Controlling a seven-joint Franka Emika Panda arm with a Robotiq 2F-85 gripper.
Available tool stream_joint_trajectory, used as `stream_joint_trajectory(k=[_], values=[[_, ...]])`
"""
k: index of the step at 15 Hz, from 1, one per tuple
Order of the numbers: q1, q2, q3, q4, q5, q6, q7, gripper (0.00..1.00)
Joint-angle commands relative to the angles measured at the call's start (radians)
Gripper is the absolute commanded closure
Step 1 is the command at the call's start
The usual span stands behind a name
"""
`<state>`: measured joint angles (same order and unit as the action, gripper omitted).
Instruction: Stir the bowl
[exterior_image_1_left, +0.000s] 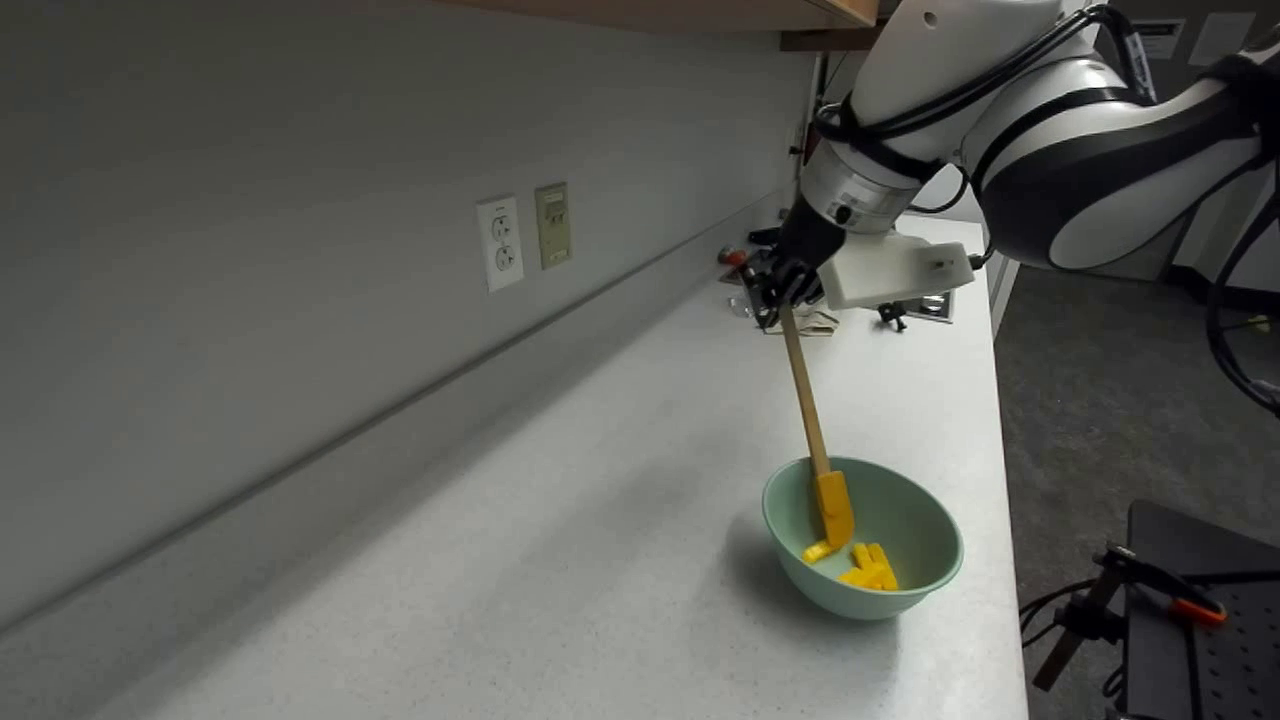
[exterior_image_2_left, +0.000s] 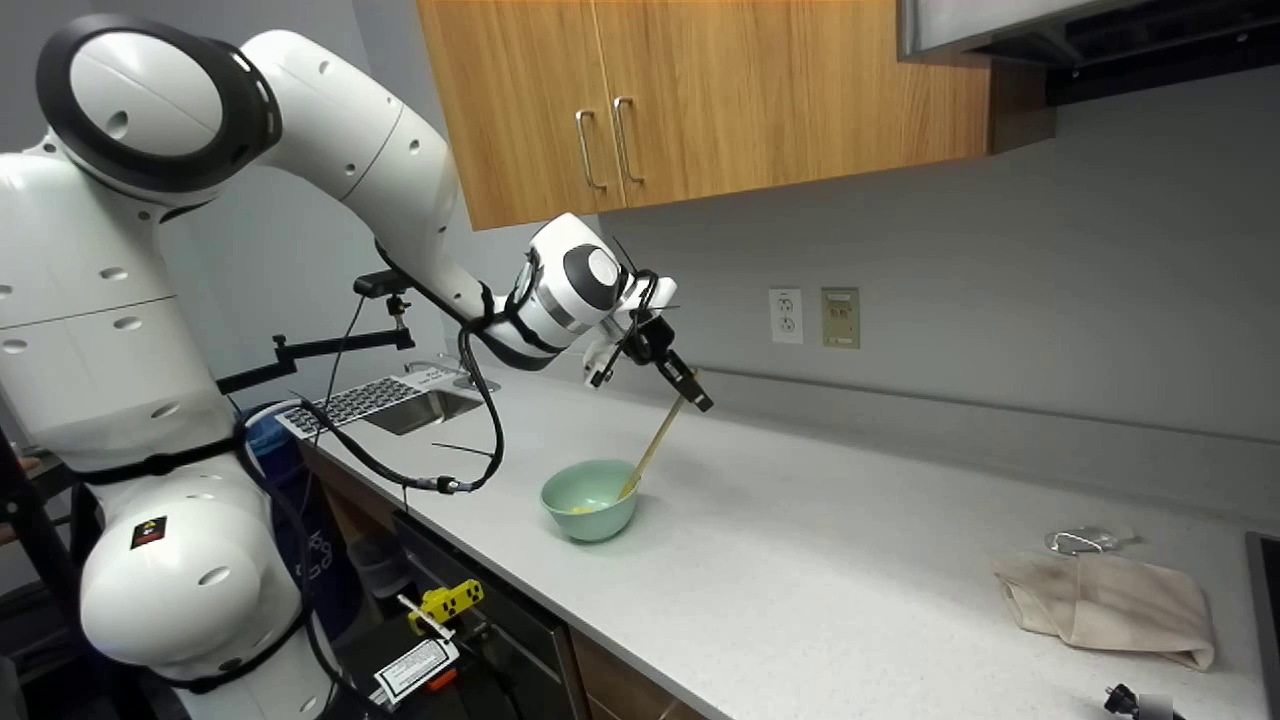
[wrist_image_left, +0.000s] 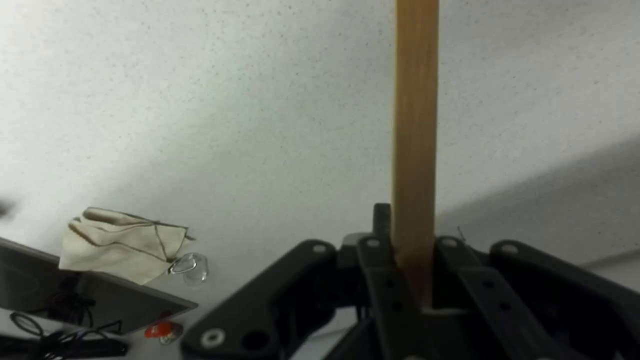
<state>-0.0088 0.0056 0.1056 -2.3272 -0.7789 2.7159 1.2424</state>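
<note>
Pinching wdn spatula hndl (wrist_image_left: 416, 125), gripper (wrist_image_left: 411, 244) closed

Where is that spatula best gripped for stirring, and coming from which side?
Probably near the top of its wooden handle, from above, with the fingers pressing both sides, as the gripper has it now. The handle is long, straight and narrow and leans up out of the bowl, while the yellow blade sits down inside near the yellow pieces.

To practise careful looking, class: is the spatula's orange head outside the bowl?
No: in an exterior view, the spatula has its orange head inside the bowl, where yellow pieces lie.
</note>
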Motion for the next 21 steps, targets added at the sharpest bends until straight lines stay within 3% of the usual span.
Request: stream_joint_trajectory(k=[1,8,9,10,13,17,19,21], values=[[0.003,-0.019,0.001,0.013,-0.058,-0.042,0.046,0.98],[0.012,0.014,0.030,-0.015,0.371,0.030,-0.206,0.98],[0.041,0.014,0.006,-0.012,0.420,0.021,-0.239,0.98],[0.043,0.011,0.002,-0.007,0.411,0.003,-0.232,0.98],[0.015,0.002,0.002,0.009,0.166,-0.031,-0.077,0.98],[0.016,0.002,-0.007,0.025,-0.023,-0.051,0.048,0.98],[0.017,0.006,-0.006,0.028,-0.052,-0.059,0.068,0.98],[0.017,0.016,-0.003,0.024,0.011,-0.034,0.025,0.98]])
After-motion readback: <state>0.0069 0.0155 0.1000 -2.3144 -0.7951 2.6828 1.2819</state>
